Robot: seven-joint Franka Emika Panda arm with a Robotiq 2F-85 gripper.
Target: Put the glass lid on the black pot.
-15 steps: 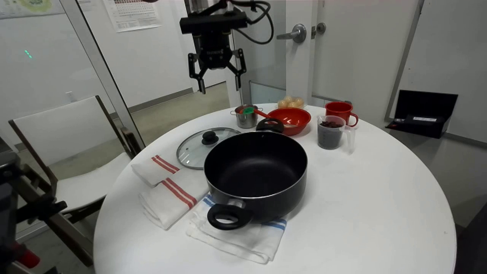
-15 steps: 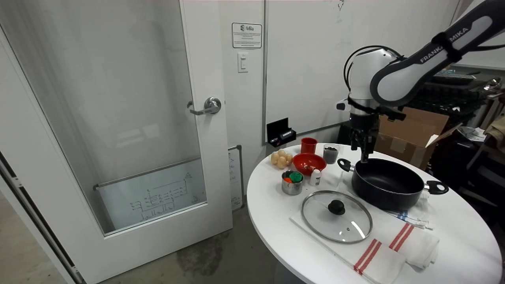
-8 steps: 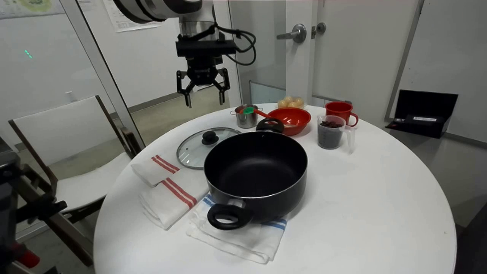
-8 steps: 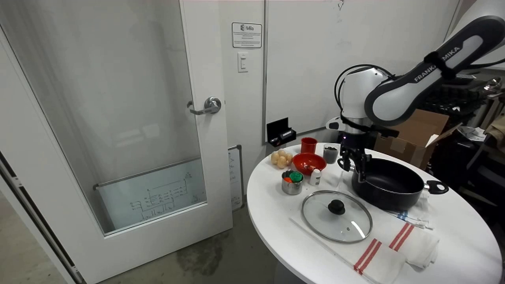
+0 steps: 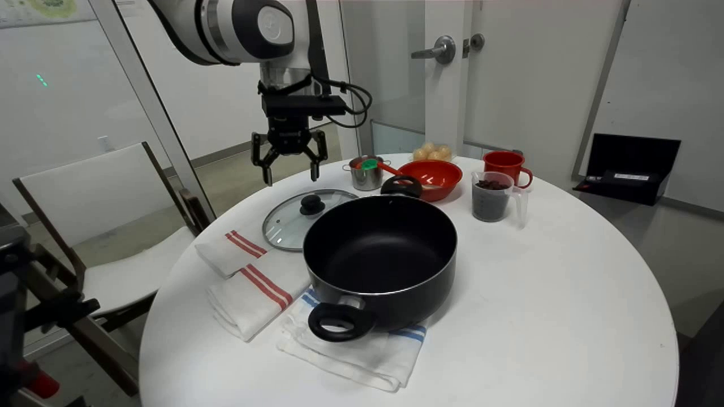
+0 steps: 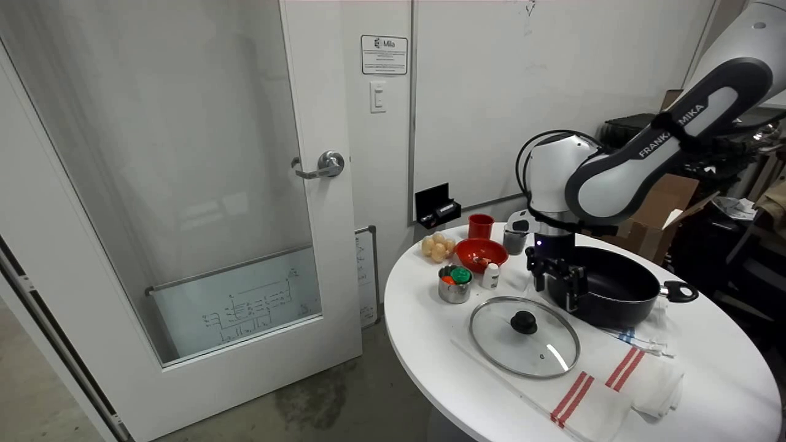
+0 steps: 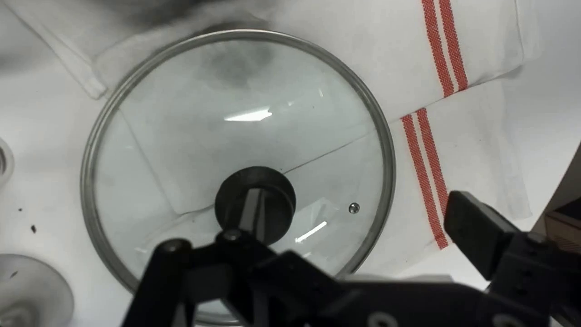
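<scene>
The glass lid (image 5: 285,223) lies flat on folded white cloths, knob up, beside the black pot (image 5: 380,243). Both also show in an exterior view, lid (image 6: 506,353) and pot (image 6: 614,304). My gripper (image 5: 291,175) is open and empty, pointing down above the lid. It also shows in an exterior view (image 6: 560,296), in front of the pot's wall. In the wrist view the lid (image 7: 181,118) lies below the gripper (image 7: 361,222). One finger (image 7: 252,213) overlaps the black knob (image 7: 254,179); the other finger (image 7: 470,227) is beyond the rim.
A red bowl (image 5: 432,175), small steel pot (image 5: 367,178), measuring cup (image 5: 490,204) and red mug (image 5: 503,162) stand behind the pot. A white bottle (image 6: 491,277) stands near the bowl. A blue-striped cloth (image 5: 362,362) lies under the pot, a red-striped cloth (image 5: 254,316) beside it.
My gripper has come down steadily towards the lid, moving a little left in an exterior view, staying open. The lid and pot have not moved.
</scene>
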